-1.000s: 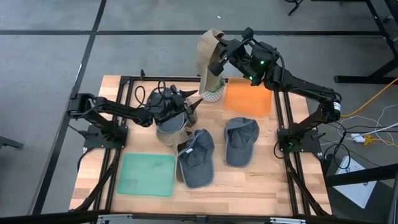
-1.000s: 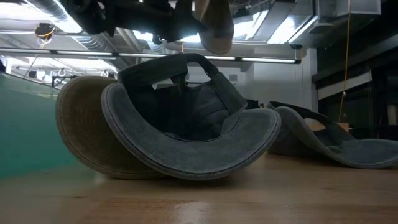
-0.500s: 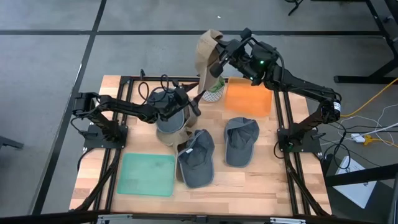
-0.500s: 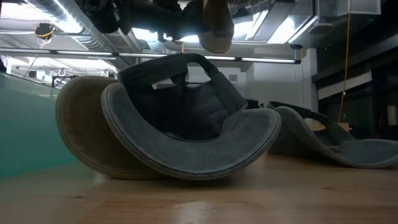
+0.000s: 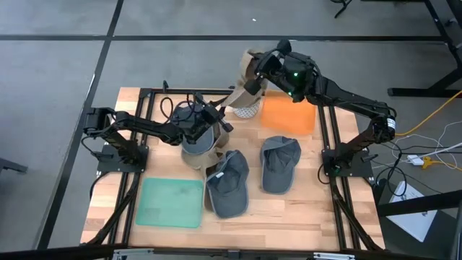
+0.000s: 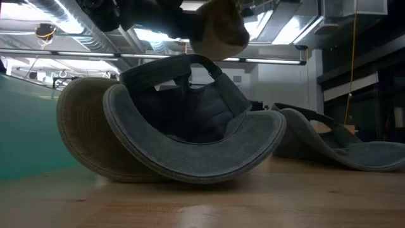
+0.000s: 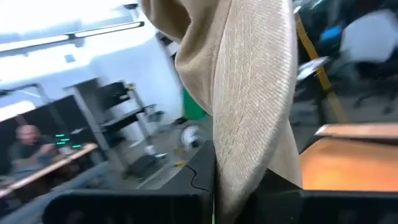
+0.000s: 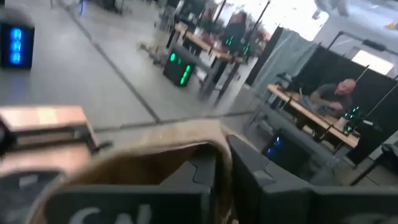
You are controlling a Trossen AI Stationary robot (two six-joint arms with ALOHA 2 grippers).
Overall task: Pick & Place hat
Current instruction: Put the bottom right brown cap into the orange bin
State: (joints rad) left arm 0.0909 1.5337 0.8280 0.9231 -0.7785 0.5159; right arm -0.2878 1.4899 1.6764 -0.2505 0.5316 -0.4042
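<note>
A tan hat (image 5: 246, 81) hangs in the air over the table's far middle, between my two grippers. My right gripper (image 5: 257, 70) is shut on its upper part, and my left gripper (image 5: 225, 118) is shut on its lower end. In the low view the tan hat (image 6: 218, 31) hangs above the caps on the table. A white, green-speckled piece (image 5: 247, 110) shows just below the hat. Whether it belongs to the hat I cannot tell. My left gripper pinches the tan hat's lower edge (image 7: 219, 186) between its two fingers, coming nearly level from the table's left. The cloth rises from the fingers toward the other gripper. My right gripper pinches the hat's upper edge (image 8: 219, 144) between its fingers, coming level from the right. The hat hangs below it, clear of the table.
A grey cap on a tan cap (image 5: 196, 144) lies under my left arm. Two blue-grey caps (image 5: 229, 184) (image 5: 280, 165) lie upside down mid-table. An orange mat (image 5: 289, 115) lies at the far right and a green mat (image 5: 172, 202) at the near left.
My left gripper has rolled and shut on the tan hat's lower end. My right gripper has tipped downward. The hat stood tall a second ago. Now its top has sunk and it hangs shorter, folded over between the two grippers.
</note>
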